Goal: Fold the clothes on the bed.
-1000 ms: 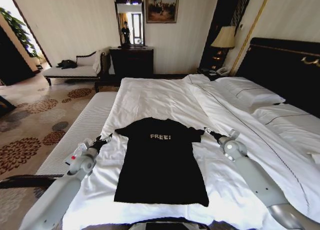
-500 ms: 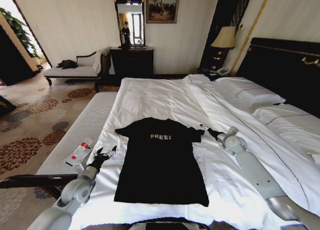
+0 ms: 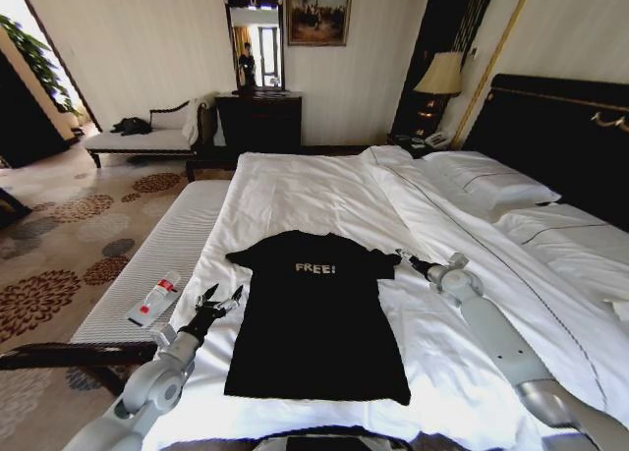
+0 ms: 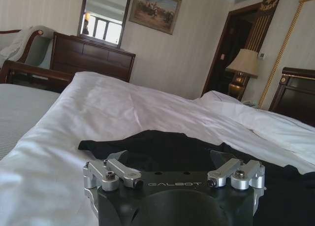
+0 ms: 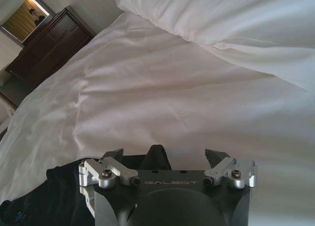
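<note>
A black T-shirt point(image 3: 316, 313) lay flat on the bed point(image 3: 324, 191); left hand point(image 3: 220, 299) and right hand point(image 3: 405, 258) flanked it, both released.

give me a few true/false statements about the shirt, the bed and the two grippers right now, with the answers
1. The black T-shirt lies spread flat on the bed with its lettering facing up. True.
2. The left gripper has its jaws shut on the shirt's hem. False: its jaws are open, beside the shirt's left edge, below the sleeve.
3. The right gripper is at the shirt's right sleeve with its jaws open. True.
4. The shirt is already folded in half. False: it is unfolded, both sleeves out.
5. A small bottle lies on the pillows. False: it lies on the pale bench to the left of the bed.
</note>
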Motion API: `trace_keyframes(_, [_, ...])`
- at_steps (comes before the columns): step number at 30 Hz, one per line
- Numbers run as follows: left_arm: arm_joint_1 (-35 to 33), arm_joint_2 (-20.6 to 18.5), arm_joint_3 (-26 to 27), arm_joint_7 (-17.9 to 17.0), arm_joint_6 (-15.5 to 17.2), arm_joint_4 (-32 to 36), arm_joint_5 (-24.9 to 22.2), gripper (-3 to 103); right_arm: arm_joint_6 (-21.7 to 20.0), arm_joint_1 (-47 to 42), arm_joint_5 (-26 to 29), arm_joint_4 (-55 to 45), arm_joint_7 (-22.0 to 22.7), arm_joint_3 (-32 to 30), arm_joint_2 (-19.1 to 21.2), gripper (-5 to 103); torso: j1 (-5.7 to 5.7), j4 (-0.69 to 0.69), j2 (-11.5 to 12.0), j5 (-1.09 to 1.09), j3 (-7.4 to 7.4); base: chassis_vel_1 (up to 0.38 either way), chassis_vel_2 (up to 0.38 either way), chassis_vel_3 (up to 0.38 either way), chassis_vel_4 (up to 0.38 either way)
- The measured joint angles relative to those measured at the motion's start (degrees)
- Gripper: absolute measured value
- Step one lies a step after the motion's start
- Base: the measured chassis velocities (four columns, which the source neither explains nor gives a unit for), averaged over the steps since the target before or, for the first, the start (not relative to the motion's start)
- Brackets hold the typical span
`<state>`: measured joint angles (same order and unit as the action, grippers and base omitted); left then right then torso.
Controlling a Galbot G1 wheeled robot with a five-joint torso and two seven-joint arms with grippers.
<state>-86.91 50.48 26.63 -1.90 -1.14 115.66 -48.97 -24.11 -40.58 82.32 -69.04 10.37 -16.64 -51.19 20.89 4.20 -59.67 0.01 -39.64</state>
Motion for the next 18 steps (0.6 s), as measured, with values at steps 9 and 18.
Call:
trace_keyframes(9, [-0.1,0.2,0.3,-0.8,0.1,-0.3,-0.5,94,-0.2,1.4,-1.0,1.6,-0.3,0.8,-1.2,69,0.00,-0.01,0.0,-0.01,0.00,0.000,0.000,0.000,0.000])
trace_keyframes(18, [0.0,0.9,0.5,-1.3,0.2,-0.4,-0.5,94,-0.5,1.2,-1.2,1.1,0.1,0.8,-1.4,37,0.00,-0.01,0.0,-0.01,0.00,0.000,0.000,0.000,0.000])
